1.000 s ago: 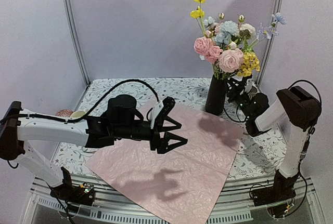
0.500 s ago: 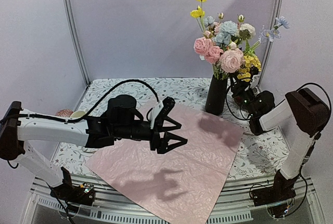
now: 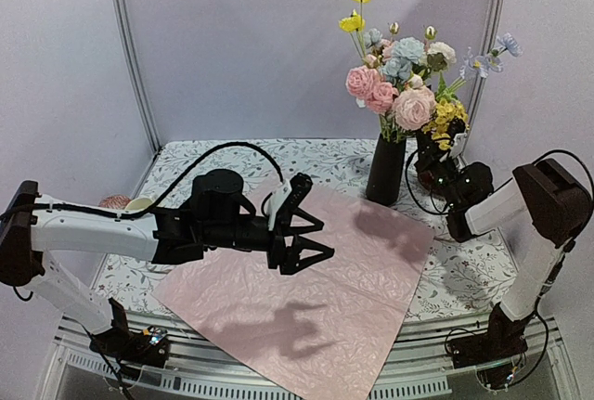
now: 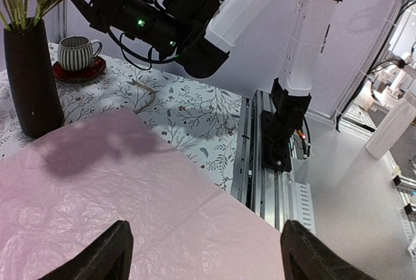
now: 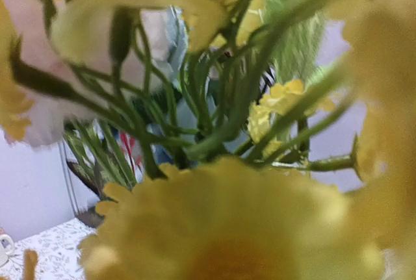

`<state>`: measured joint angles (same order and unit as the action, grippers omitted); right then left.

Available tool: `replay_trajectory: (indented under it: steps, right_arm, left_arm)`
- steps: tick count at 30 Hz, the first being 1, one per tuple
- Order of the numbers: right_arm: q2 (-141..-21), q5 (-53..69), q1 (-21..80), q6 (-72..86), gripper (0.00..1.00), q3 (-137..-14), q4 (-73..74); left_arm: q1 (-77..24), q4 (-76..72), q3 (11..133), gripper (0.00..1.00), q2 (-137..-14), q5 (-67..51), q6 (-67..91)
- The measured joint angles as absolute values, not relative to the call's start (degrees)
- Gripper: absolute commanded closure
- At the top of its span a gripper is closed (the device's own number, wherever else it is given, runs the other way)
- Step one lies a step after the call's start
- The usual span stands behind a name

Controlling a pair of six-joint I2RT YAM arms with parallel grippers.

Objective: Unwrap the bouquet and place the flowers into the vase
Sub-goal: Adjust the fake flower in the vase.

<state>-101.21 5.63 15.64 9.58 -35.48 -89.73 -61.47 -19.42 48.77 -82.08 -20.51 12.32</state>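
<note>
The flowers [image 3: 401,84], pink, yellow, pale blue and cream, stand in the tall black vase [image 3: 384,171] at the back of the table. My right gripper [image 3: 434,157] sits just right of the vase, up among the low yellow blooms. Blurred yellow petals [image 5: 221,228] and green stems [image 5: 214,117] fill the right wrist view and hide its fingers. It is shut; a hold on a stem cannot be seen. The pink wrapping paper [image 3: 306,289] lies spread flat. Above it hovers my left gripper [image 3: 311,238], open and empty, its fingers [image 4: 107,254] wide apart over the paper [image 4: 130,189].
A ribbed cup on a red saucer [image 4: 78,56] stands to the right of the vase [image 4: 29,78]. A tan strand [image 4: 144,88] lies on the floral tablecloth [image 4: 188,111]. The paper's near corner overhangs the table's front rail [image 3: 371,363]. The right arm [image 4: 260,13] reaches in over the table's right side.
My right gripper has risen beside the vase into the yellow blooms and closed. The right-hand flowers have shifted slightly. The left arm has not moved.
</note>
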Motion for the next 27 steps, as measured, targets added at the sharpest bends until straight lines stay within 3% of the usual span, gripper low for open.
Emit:
replay_trajectory:
  steps: [10,27]
  right_arm:
    - [-101.01,9.41,15.57,8.86,0.98,-41.12,-86.26]
    - [-94.28,11.38,15.57,2.31,0.98,-44.64,-59.51]
  left_arm:
    - [-61.47,-19.42,48.77,0.2,-82.08,-20.51,12.49]
    - [-61.47,-19.49,48.77,0.2,-82.08,-21.23,12.51]
